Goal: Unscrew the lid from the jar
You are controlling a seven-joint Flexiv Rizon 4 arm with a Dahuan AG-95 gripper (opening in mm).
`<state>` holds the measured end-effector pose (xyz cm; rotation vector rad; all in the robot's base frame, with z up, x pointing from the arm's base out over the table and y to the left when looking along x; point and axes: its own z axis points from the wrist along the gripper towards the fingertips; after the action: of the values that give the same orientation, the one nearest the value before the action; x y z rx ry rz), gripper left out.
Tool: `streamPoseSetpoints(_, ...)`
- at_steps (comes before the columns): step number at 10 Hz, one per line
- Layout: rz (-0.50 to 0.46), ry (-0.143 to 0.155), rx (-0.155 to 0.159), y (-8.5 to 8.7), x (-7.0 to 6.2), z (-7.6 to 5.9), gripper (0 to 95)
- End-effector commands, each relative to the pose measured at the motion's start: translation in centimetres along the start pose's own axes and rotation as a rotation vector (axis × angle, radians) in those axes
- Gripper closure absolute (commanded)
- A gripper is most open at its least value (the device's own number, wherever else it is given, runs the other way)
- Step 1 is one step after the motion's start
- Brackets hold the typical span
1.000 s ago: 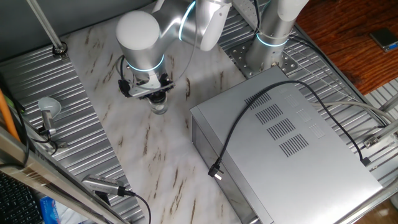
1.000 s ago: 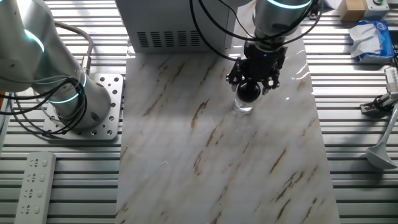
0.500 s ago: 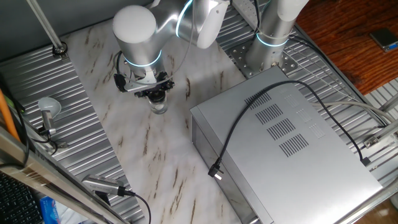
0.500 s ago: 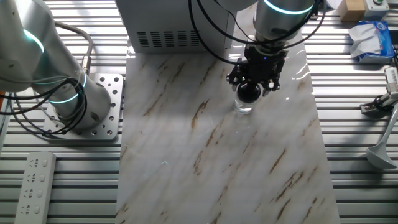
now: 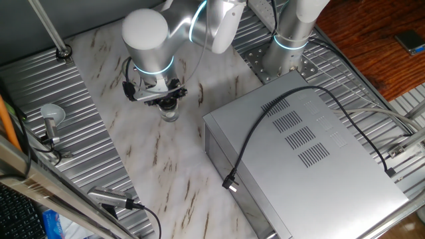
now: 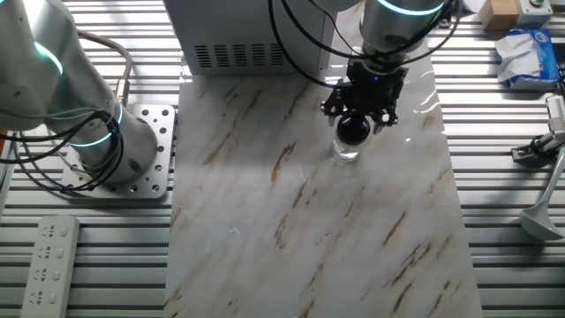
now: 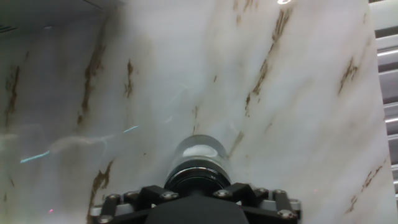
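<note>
The jar (image 5: 170, 115) is a tiny clear cylinder standing upright on the marble tabletop (image 5: 133, 159), under my wrist. In the other fixed view the jar (image 6: 344, 151) carries the dark lid (image 6: 354, 132) on top. My gripper (image 6: 358, 117) points straight down and is shut on the lid, its black fingers close around it. The hand view shows the clear jar (image 7: 200, 151) below the dark lid (image 7: 196, 178), which sits tight against my gripper (image 7: 196, 198). The lid's paler centre is hidden by the hand.
A large grey metal box (image 5: 299, 153) with a black cable across it stands to the right of the jar. A grey ladle lies at the left edge. A second arm's base (image 6: 119, 150) is bolted beside the slab.
My wrist has turned a little back and forth around the jar's axis while staying on the lid. The jar has stayed in the same spot.
</note>
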<state>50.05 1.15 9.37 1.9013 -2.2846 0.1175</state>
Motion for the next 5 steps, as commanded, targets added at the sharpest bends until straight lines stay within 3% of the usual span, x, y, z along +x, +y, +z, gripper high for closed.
streamPoseSetpoints(1,-0.007,0.0,0.003,0.07,-0.03,0.16,0.0)
streamPoseSetpoints(5,0.004,-0.018,-0.004,0.03,0.07,-0.2,0.0)
